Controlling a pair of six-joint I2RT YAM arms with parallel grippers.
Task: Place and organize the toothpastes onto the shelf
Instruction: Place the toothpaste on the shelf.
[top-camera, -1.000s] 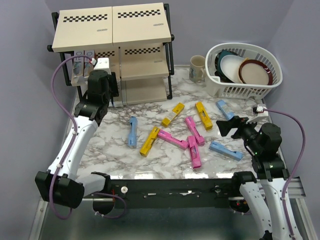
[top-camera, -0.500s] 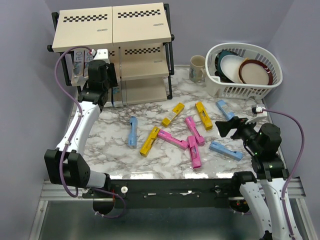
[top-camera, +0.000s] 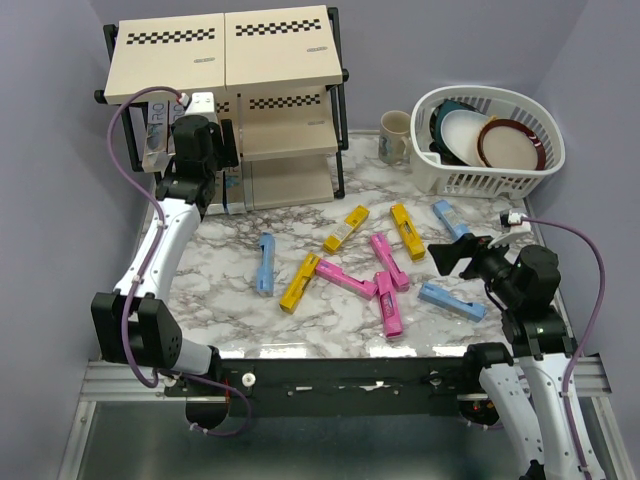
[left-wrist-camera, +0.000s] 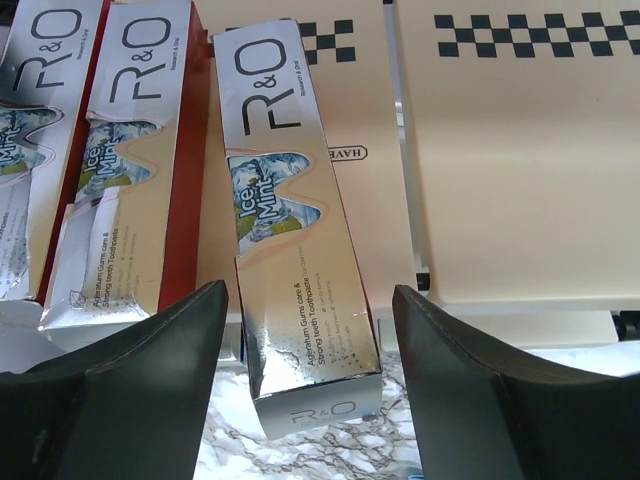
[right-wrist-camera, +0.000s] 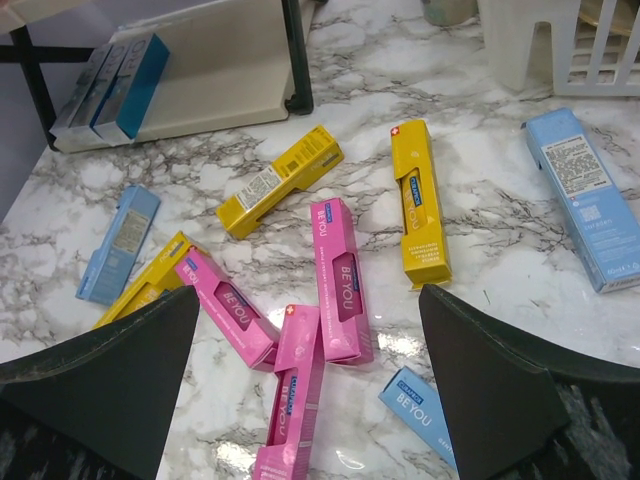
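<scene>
Left gripper (left-wrist-camera: 308, 300), released, flanks a silver toothpaste (left-wrist-camera: 290, 250) at the shelf's (top-camera: 270, 40) 9 o'clock end. Right gripper (top-camera: 447, 252), also released, hovers at the tabletop's (top-camera: 300, 330) 4 o'clock.

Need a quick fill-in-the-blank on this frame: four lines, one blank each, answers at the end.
1. The loose pink toothpastes lying on the table number ___.
2. In the top view, the mug stands just ___ of the white basket.
3. The carton between the left hand's fingers is ___ in colour.
4. The right hand hovers over the table with its fingers ___.
Missing words: three; left; silver; open.
</scene>
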